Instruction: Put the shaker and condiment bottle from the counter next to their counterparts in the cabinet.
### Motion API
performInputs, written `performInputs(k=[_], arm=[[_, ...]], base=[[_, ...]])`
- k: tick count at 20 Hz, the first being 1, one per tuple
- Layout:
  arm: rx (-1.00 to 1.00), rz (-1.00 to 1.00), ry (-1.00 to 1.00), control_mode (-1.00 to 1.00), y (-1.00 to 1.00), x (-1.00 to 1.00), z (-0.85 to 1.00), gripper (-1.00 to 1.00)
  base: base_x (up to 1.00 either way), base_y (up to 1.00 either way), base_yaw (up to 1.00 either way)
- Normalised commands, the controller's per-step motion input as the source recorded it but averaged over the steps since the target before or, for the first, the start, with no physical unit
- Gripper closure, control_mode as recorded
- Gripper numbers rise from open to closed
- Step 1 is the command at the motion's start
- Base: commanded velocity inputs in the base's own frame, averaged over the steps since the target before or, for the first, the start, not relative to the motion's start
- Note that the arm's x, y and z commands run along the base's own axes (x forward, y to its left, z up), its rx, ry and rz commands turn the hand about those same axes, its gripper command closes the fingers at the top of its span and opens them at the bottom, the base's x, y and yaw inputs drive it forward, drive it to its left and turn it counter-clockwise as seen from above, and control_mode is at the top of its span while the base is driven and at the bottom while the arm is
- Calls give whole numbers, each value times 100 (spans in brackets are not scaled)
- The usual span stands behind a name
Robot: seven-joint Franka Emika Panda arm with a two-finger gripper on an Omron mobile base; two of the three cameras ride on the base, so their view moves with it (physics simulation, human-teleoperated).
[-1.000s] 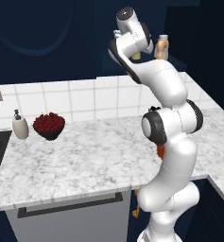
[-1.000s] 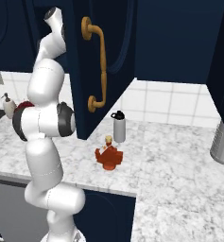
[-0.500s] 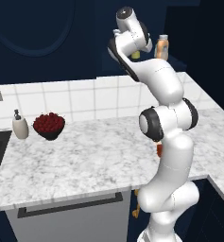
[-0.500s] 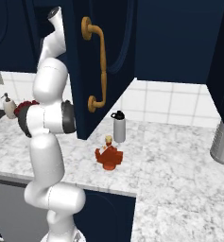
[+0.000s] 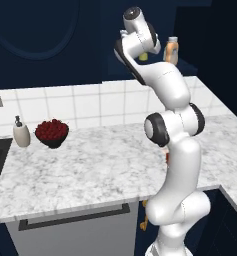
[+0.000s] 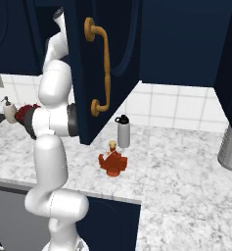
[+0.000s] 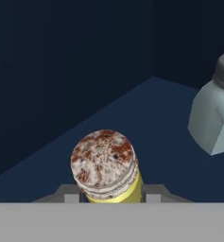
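The gripper (image 7: pixel 111 198) pinches the shaker (image 7: pixel 107 168) low on its yellow body, leaving the cap free for setting it upright on the cabinet (image 7: pixel 146 127) shelf; a pale capped bottle (image 7: pixel 212 116), likely its counterpart, stands at two o'clock; the condiment bottle (image 6: pixel 112 162) waits on the counter (image 6: pixel 186 181).

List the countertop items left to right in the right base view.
Soap dispenser → bowl of red fruit → condiment bottle → grey water bottle with black top → metal container at the right edge.
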Motion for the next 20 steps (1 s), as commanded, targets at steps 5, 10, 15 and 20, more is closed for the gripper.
performInputs(k=[5,10,15,20], arm=[[0,0,0,-100,0,12,0,100],[0,0,0,-100,-1,0,-1,100],[0,0,0,-100,-4,0,0,100],[0,0,0,-100,0,0,0,100]], base=[[0,0,0],[0,0,0],[0,0,0],[0,0,0]])
